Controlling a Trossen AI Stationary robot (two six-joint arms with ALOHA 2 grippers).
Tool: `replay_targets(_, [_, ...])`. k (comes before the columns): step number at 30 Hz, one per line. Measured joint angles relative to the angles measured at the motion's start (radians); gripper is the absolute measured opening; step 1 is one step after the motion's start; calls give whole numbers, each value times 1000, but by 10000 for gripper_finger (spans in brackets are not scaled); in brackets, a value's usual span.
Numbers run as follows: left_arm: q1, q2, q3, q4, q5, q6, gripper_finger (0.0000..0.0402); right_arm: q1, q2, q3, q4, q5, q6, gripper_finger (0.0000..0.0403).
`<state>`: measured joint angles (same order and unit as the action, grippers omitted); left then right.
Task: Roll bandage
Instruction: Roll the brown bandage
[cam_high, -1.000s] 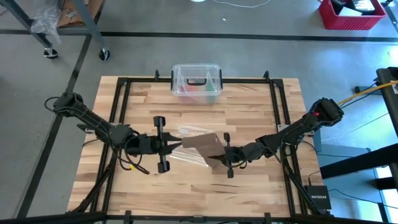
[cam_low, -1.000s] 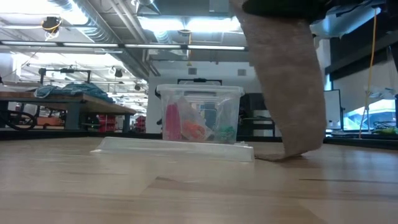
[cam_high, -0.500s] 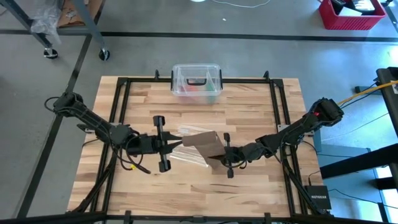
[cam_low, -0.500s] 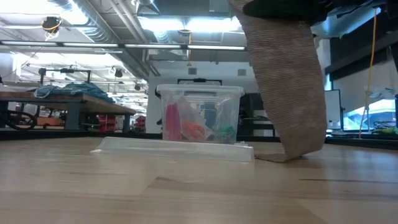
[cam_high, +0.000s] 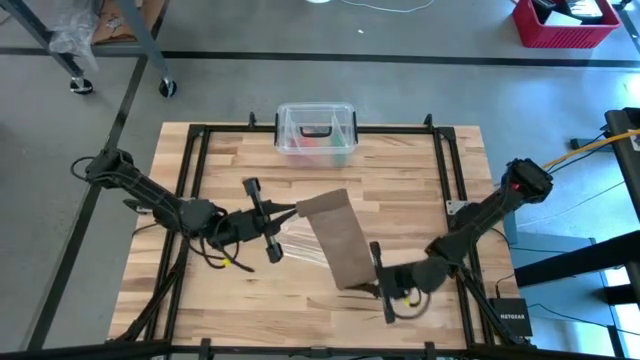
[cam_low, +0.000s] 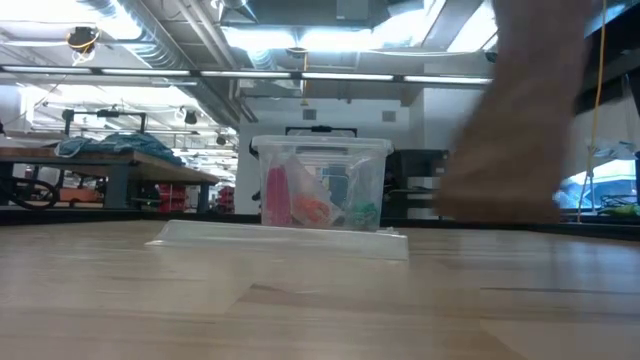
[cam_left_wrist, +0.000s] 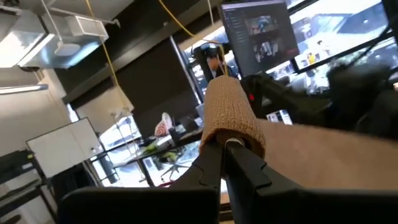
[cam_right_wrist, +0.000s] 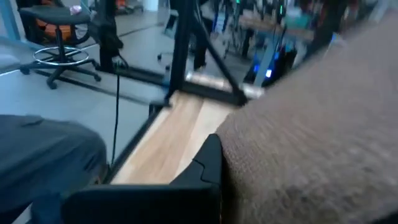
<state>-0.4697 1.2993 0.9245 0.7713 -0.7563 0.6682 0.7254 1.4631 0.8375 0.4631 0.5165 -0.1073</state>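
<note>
The bandage (cam_high: 338, 240) is a brown strip with a small roll (cam_left_wrist: 229, 111) at one end. It spans the middle of the table between my two grippers and is clear of the tabletop; in the low view it is a blurred brown band (cam_low: 520, 120). My left gripper (cam_high: 290, 213) is shut on the rolled end at the table's centre left. My right gripper (cam_high: 372, 280) is shut on the strip's other end, nearer the front edge. In the right wrist view the strip (cam_right_wrist: 311, 137) hides most of that gripper's fingers. My left gripper pinches the near end of the roll (cam_left_wrist: 233, 142) between its two fingers (cam_left_wrist: 208, 163), coming about level from the table's left. The roll sits lifted, with the strip running off it toward my right gripper. My right gripper holds the strip's free end (cam_high: 360, 277), coming about level from the table's right. The strip covers the place of contact; one finger (cam_right_wrist: 208, 163) shows at its edge. This end is lifted clear, and the strip stretches flat up to the roll.
A flat clear plastic bag (cam_high: 300, 240) lies on the wood under the strip. A clear plastic box (cam_high: 316, 130) with a black handle and coloured things inside stands at the far edge. A black frame (cam_high: 440, 160) borders the tabletop.
My right gripper has gone up and toward the table's near right, taking the strip's free end with it. That end, which rested on the table, is now lifted clear, and the strip is drawn out longer. My left gripper has rolled a little with the roll.
</note>
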Motion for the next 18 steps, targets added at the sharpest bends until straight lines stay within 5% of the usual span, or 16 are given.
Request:
replay_targets(4, [34,20,0,0,-16,-6,0,33,0,112,-109,4,-69,4])
replay_targets(9, [78,73,0,33,-154,-5,0,34,-1,225,-243,7,-134,5])
replay_targets(18, [96,159,0,36,-161,107,0,34,-1,427,-337,7,-381,5])
